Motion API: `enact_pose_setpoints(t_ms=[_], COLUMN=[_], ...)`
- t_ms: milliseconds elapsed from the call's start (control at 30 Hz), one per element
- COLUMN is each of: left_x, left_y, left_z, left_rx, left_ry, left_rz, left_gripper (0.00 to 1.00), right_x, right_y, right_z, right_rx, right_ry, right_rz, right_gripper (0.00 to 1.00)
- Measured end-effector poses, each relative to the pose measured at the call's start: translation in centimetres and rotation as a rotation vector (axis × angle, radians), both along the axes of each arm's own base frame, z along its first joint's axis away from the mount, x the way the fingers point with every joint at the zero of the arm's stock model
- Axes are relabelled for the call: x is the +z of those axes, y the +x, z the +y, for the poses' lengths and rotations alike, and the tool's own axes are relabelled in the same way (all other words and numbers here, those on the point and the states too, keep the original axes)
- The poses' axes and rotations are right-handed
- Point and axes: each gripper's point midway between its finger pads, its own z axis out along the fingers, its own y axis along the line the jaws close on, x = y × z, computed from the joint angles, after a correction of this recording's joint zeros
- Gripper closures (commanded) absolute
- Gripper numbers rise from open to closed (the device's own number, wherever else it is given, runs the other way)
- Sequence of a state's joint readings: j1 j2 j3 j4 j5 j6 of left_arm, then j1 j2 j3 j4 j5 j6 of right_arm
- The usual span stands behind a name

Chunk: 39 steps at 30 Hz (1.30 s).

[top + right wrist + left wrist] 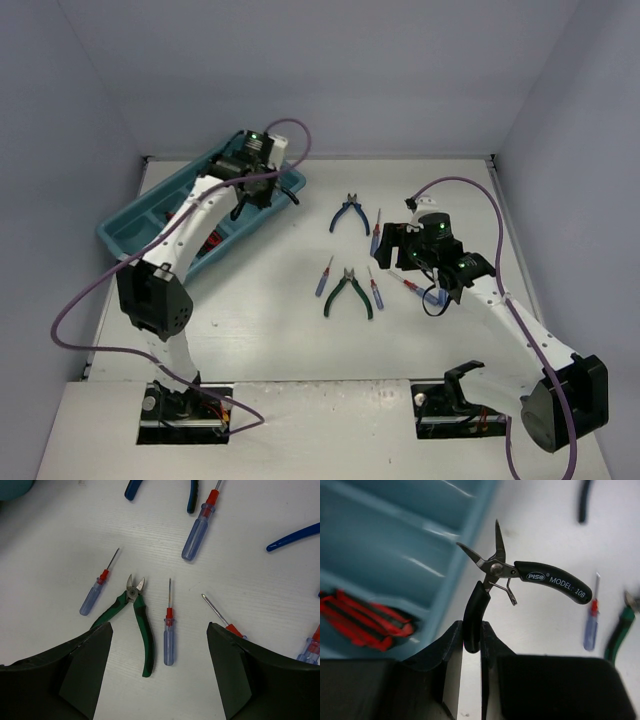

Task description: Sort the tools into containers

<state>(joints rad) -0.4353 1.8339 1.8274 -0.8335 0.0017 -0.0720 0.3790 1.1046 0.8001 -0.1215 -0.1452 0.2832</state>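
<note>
Pliers (530, 576): bare steel head, matt black grips. Tray (380, 555): glossy teal plastic. Table (150, 535): matt white, faint grain.

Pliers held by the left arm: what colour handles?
The pliers have black handles, white lettering; best in left wrist view.
</note>
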Motion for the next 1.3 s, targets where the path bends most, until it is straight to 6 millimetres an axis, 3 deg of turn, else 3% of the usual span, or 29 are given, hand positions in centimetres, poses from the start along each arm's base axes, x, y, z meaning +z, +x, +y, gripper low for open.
enact_pose_setpoints(t_ms=[67,167,333,433,700,1133,1300], left_x=[2.5,4.0,2.1,0.2,-4.4,-6.1,-6.2], left_y=[1.0,2.5,4.4,5.8,7.8,8.5,8.5], left_z=[2.6,7.5,13.9,15.9,16.6,16.8,16.8], left_rx=[0.106,0.286,0.501,0.558,0.573,0.562,0.561], left_ry=[0.009,0.032,0.111,0.175,0.288,0.321,0.321], left_rz=[-0.064,-0.104,-0.054,-0.022,0.057,0.083,0.085], left_gripper=[1.00,1.00,1.00,1.00,1.00,0.73,0.69], right_x=[0.0,0.0,0.0,0.0,-0.5,-0.6,-0.8], right_y=[0.0,0.0,-0.1,-0.1,-0.3,-0.1,-0.1], right_z=[0.0,0.0,0.0,-0.1,-0.3,-0.9,-1.0], right_rx=[0.000,0.000,0.000,-0.001,-0.009,-0.030,-0.036], right_ry=[0.000,-0.001,-0.002,-0.002,-0.014,-0.029,-0.036], right_rz=[-0.001,0.001,0.002,0.002,0.015,0.015,0.018], right_gripper=[0.26,0.26,0.26,0.26,0.26,0.26,0.26])
